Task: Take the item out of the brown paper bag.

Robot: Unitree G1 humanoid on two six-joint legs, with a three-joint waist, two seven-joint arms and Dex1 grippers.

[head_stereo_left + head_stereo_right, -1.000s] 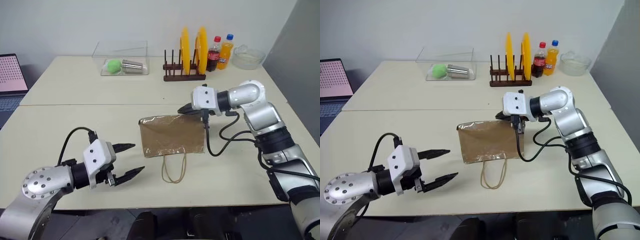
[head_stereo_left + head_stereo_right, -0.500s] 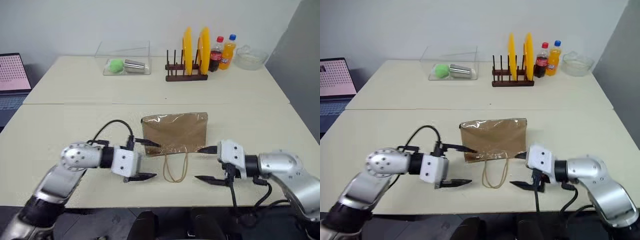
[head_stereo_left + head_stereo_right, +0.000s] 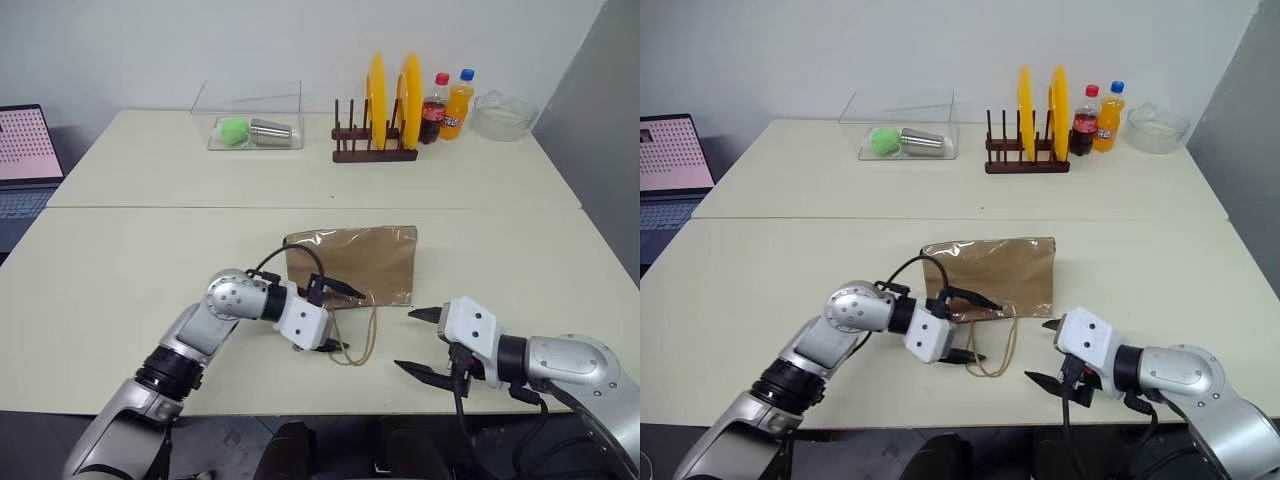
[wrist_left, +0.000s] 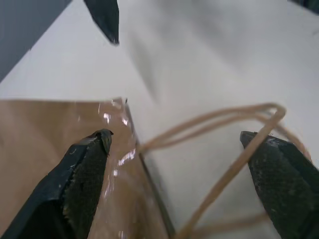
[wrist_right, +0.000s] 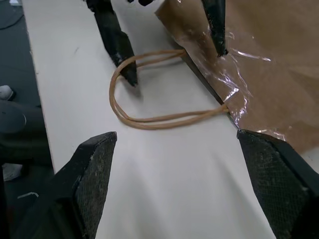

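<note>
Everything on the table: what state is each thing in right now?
brown paper bag: lying flat, mouth toward the robot
cord handles: limp on the table
left pincer: open, astride the bag's mouth corner
right pincer: open, empty
yellow plates: upright in rack
cola bottle: upright, capped

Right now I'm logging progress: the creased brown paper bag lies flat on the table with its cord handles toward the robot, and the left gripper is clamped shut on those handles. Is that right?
Not quite. The creased brown paper bag does lie flat with its tan cord handles toward the robot, but the left gripper is open, its fingers straddling the bag's edge and the handles without gripping them. The left wrist view shows this.
</note>
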